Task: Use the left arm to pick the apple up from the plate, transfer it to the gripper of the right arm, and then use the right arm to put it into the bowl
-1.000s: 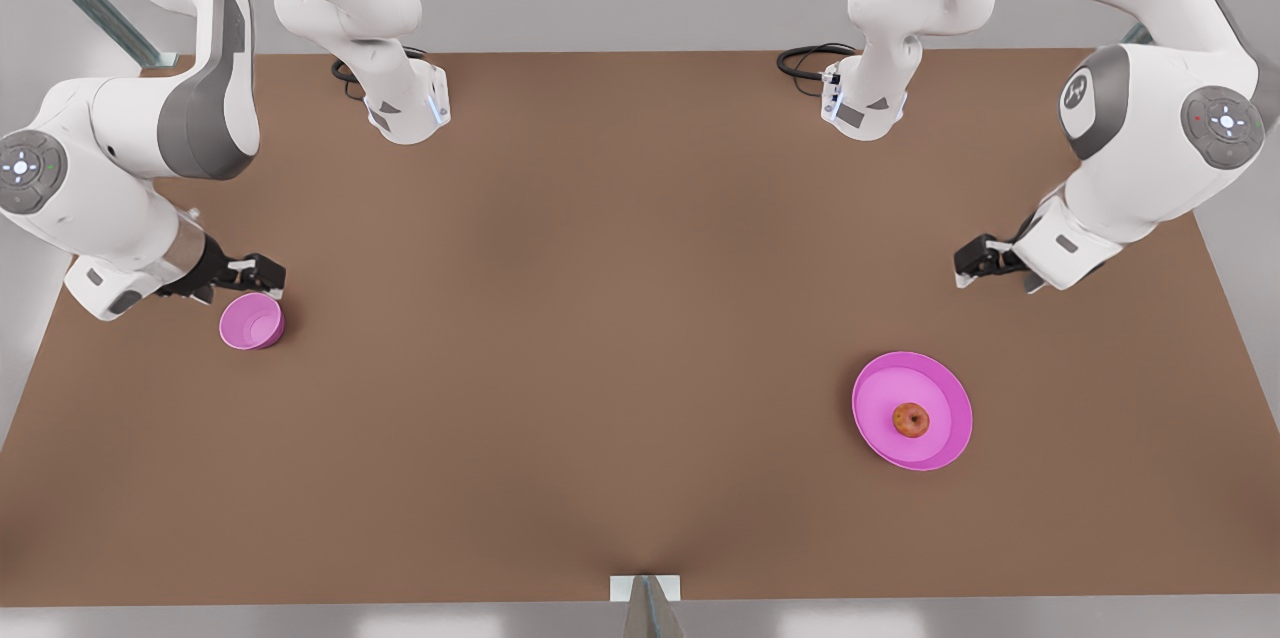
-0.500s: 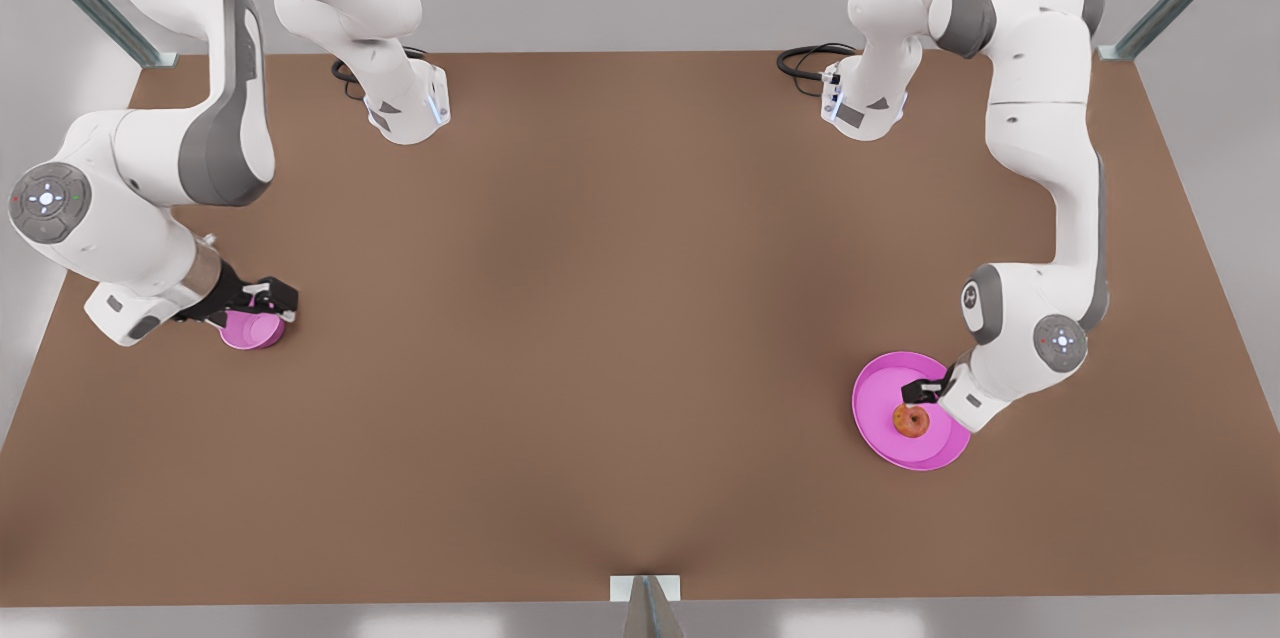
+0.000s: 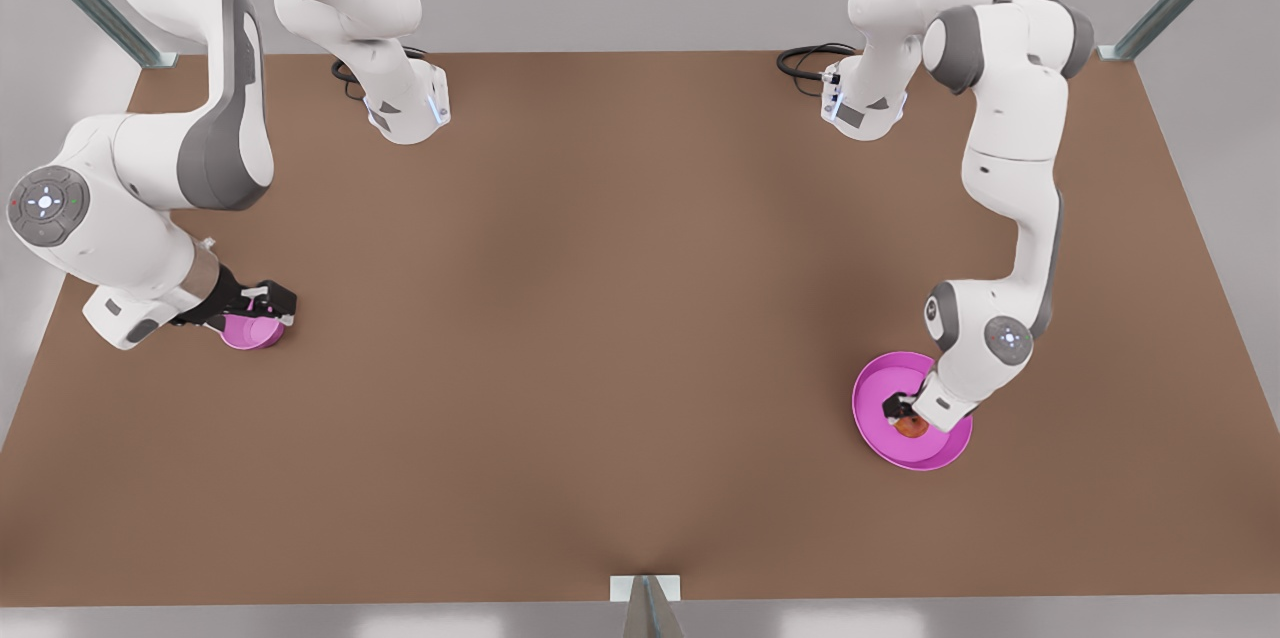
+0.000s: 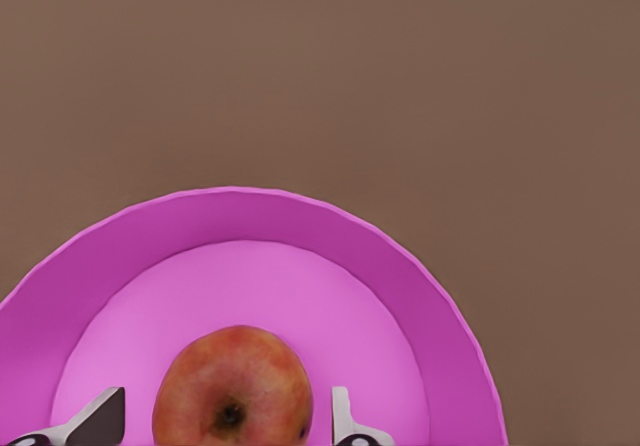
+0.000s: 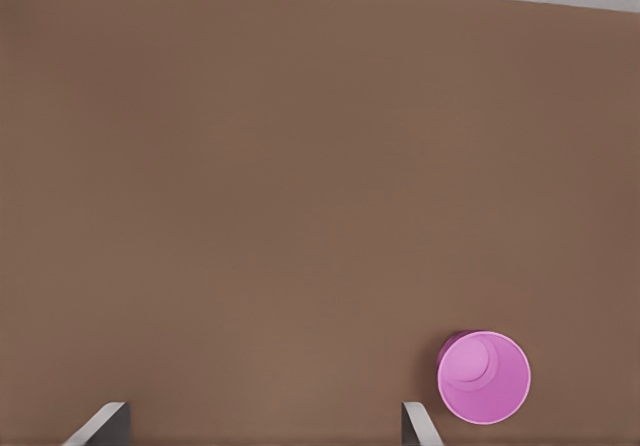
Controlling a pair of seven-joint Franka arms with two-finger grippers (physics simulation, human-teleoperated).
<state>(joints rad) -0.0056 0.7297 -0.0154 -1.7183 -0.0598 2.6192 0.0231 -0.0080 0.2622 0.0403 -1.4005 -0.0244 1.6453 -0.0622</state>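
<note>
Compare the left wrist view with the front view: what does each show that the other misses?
Left wrist view alone: the left gripper open, a fingertip on each side of the apple, gaps visible.

Front view alone: the bowl at the front view's left, the right gripper over it, the whole left arm and most of the right one.

Both: the apple on the plate, and the brown table.
</note>
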